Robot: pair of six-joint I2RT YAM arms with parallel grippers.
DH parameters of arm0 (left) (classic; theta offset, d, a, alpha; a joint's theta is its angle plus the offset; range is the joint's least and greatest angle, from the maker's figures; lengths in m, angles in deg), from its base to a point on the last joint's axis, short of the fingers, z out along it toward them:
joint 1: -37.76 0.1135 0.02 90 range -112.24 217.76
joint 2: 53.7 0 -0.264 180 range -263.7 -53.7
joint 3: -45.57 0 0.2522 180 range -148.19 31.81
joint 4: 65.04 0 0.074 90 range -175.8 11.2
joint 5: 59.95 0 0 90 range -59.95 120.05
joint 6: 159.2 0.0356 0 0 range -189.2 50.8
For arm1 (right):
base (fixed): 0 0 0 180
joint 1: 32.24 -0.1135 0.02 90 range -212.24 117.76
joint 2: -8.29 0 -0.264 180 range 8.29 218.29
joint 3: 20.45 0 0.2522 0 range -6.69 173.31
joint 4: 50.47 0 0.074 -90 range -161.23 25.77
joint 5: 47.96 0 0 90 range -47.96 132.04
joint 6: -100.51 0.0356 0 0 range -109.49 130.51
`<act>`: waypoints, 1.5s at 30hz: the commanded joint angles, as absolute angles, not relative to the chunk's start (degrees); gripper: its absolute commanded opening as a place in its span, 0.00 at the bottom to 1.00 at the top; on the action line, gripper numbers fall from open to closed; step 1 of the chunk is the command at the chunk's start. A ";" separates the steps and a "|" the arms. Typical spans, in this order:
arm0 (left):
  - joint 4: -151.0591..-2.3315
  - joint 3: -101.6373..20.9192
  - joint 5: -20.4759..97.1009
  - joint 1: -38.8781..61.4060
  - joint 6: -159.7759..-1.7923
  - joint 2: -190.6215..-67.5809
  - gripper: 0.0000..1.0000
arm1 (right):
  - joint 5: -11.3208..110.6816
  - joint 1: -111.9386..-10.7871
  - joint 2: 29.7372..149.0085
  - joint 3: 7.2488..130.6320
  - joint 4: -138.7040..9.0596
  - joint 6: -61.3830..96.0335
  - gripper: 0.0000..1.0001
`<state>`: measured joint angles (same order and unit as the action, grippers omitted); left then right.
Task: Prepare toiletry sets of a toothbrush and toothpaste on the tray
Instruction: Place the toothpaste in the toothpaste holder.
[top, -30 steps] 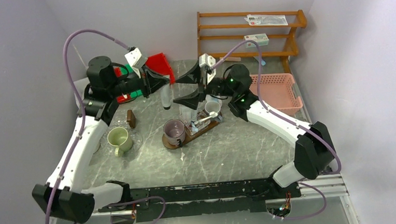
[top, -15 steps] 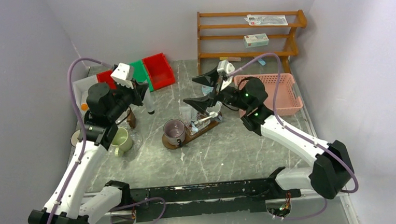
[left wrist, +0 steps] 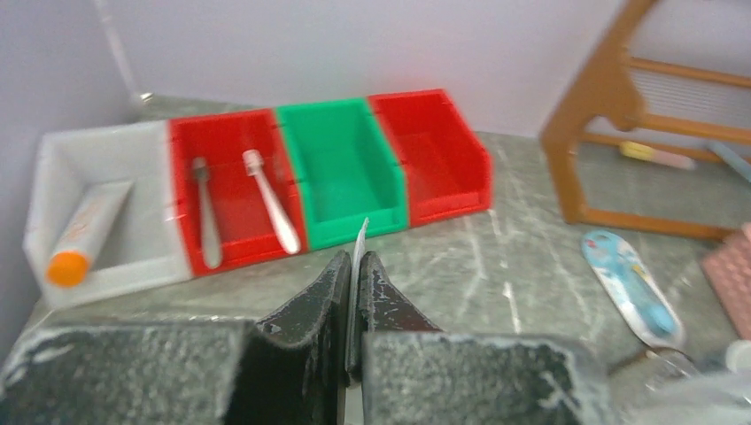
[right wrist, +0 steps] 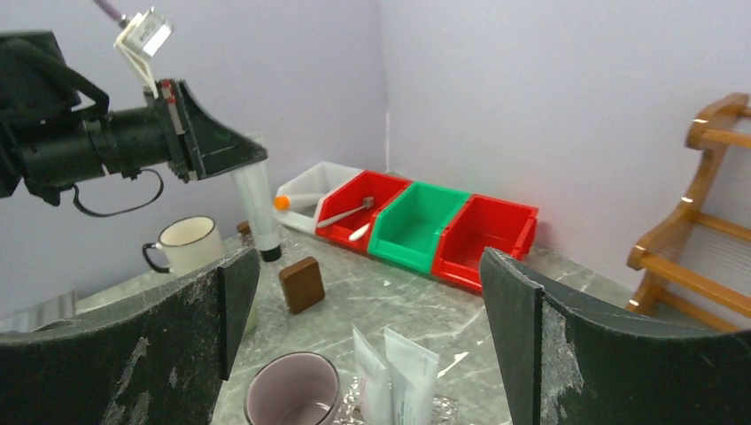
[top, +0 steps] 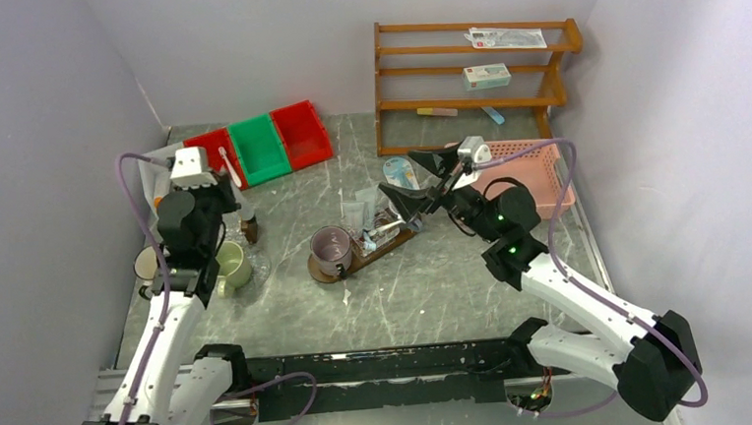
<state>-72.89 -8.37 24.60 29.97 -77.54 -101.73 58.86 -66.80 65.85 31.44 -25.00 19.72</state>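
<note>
The dark wooden tray [top: 379, 251] lies mid-table with a purple mug [top: 332, 247] on its near end. Behind the mug, two white tubes [right wrist: 390, 367] stand upright, and a white toothbrush [top: 389, 228] lies on the tray. My left gripper [left wrist: 356, 266] is shut on the crimped end of a white toothpaste tube [right wrist: 255, 205]. The tube hangs cap-down over the left side of the table, near a brown block [right wrist: 302, 283]. My right gripper [right wrist: 367, 266] is open wide and holds nothing. It hovers just right of the tray [top: 411, 179].
A white bin [left wrist: 89, 212] holding an orange-capped tube, plus red [left wrist: 226, 199], green [left wrist: 341, 173] and red [left wrist: 434, 159] bins line the back left. A green mug [top: 232, 266] and a cream mug [right wrist: 188, 243] stand at the left. The pink basket [top: 532, 168] and wooden rack [top: 472, 69] are back right.
My left arm has drawn back to the left and nearer with the tube. My right gripper has opened fully and pulled away from over the tray toward the right.
</note>
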 commanded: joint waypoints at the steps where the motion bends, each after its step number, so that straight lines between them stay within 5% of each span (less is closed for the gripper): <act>1: -63.06 -4.71 24.37 36.87 -81.93 -101.55 0.05 | 52.93 -66.43 62.38 29.83 -22.90 17.58 1.00; 45: -39.96 5.34 31.09 44.26 -71.51 -114.92 0.05 | 50.56 -66.89 59.53 28.32 -23.87 13.41 1.00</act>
<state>-46.37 4.67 29.49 43.57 -72.84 -114.29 51.41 -66.80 60.39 28.55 -24.65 14.30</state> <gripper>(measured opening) 0.089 0.997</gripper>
